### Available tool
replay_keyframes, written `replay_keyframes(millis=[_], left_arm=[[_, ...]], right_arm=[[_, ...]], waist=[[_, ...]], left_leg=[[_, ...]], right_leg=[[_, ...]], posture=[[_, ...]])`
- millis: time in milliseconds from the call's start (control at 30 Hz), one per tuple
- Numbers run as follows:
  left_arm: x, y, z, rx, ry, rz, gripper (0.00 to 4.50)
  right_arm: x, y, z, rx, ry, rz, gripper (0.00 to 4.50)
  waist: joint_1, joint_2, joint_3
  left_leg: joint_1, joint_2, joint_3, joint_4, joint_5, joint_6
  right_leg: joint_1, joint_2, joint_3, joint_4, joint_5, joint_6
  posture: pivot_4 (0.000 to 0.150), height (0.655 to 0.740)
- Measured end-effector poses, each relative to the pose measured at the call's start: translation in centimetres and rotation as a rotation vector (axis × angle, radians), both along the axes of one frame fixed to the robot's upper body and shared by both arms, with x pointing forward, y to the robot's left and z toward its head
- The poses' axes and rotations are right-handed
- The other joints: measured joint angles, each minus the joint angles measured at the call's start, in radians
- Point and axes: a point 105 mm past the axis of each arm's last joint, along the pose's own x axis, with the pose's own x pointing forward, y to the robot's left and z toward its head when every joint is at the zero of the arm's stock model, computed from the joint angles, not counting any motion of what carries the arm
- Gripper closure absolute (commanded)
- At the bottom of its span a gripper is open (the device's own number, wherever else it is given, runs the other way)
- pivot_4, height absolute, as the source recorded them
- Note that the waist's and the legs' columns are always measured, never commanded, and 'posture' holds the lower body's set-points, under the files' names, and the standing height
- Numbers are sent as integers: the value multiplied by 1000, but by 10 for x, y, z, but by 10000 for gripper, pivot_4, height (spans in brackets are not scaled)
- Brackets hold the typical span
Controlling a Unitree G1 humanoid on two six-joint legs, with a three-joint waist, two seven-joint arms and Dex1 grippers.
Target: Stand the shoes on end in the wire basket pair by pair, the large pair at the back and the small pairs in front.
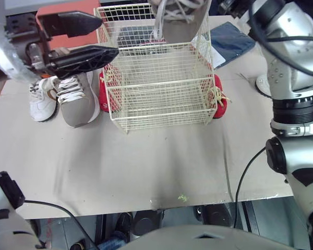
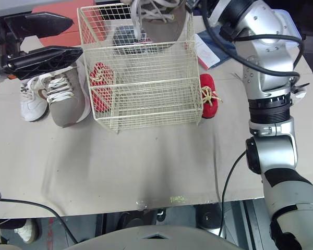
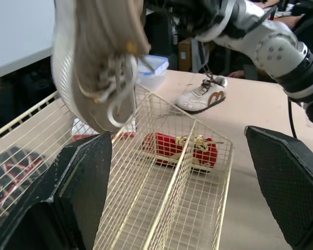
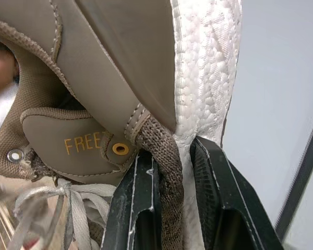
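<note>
A cream wire basket (image 1: 161,83) stands on the table's middle. My right gripper (image 4: 172,151) is shut on the heel collar of a large tan shoe (image 1: 180,18), which hangs toe-down over the basket's back section. My left gripper (image 1: 108,37) is open, hovering at the basket's left side with nothing between its fingers. Below it on the table lie the other tan shoe (image 1: 78,101) and a small white shoe (image 1: 43,99). One red shoe (image 1: 103,91) rests against the basket's left wall, another red shoe (image 1: 220,96) against its right wall. A second small white shoe (image 3: 202,96) lies further right.
A blue folder (image 1: 230,41) lies at the back right of the table. A dark object (image 2: 124,36) shows through the mesh at the basket's back left. Bare tabletop (image 1: 146,166) stretches from the basket to the front edge.
</note>
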Motion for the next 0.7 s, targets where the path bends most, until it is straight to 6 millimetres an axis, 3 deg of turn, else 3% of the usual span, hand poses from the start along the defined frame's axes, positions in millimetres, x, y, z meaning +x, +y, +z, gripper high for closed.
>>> replay_keyframes(millis=[233, 433, 700], left_arm=[[-1, 6, -6, -6, 17, 52, 965], [1, 10, -13, -7, 38, 75, 965], [1, 9, -12, -7, 25, 66, 965]], right_arm=[[6, -2, -2, -36, -11, -32, 42549], [26, -6, -56, -149, 287, -78, 42549], [22, -17, -65, -121, 382, -162, 42549]], waist=[[3, 0, 0], [16, -2, -1], [23, -2, -1]], left_leg=[[0, 0, 0, 1, 0, 0], [1, 0, -2, 1, 0, 0], [1, 0, -1, 0, 0, 0]], right_leg=[[0, -1, 0, 0, 0, 0], [2, -1, -1, 0, 0, 0], [2, -3, -1, 0, 0, 0]], posture=[[1500, 7400], [1500, 7400], [1500, 7400]])
